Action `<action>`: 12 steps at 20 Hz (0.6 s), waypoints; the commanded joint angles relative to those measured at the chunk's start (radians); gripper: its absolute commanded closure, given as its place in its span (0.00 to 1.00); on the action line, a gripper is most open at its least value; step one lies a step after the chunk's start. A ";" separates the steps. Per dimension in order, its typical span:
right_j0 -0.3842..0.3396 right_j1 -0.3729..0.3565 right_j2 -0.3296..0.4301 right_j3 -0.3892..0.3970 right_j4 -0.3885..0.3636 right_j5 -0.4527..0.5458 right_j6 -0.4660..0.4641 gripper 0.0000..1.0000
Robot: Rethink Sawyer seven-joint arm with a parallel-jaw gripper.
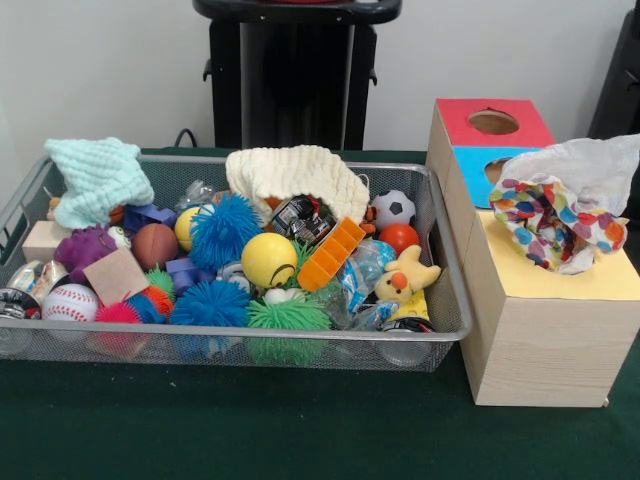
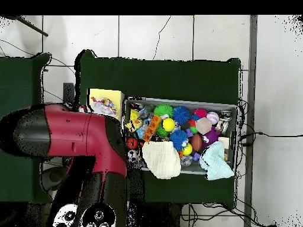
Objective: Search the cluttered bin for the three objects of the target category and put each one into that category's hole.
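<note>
Looking down, I see my arm (image 2: pixel 77 139) over the box (image 2: pixel 105 94), the bin (image 2: pixel 237 127) beside it; the gripper is hidden, grip unknowable.

A wire mesh bin (image 1: pixel 445 300) brims with mixed toys: spiky blue (image 1: pixel 222 229) and green balls (image 1: pixel 288 318), a yellow ball (image 1: pixel 268 259). Just beside it stands a wooden box with round holes (image 1: pixel 493 122).

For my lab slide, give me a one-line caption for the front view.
Wire mesh bin crammed with balls, cloths and toys beside a wooden sorting box, multicoloured cloth draped on top.
</note>
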 commanded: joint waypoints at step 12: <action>-0.204 -0.100 0.151 0.225 -0.137 -0.029 -0.124 0.00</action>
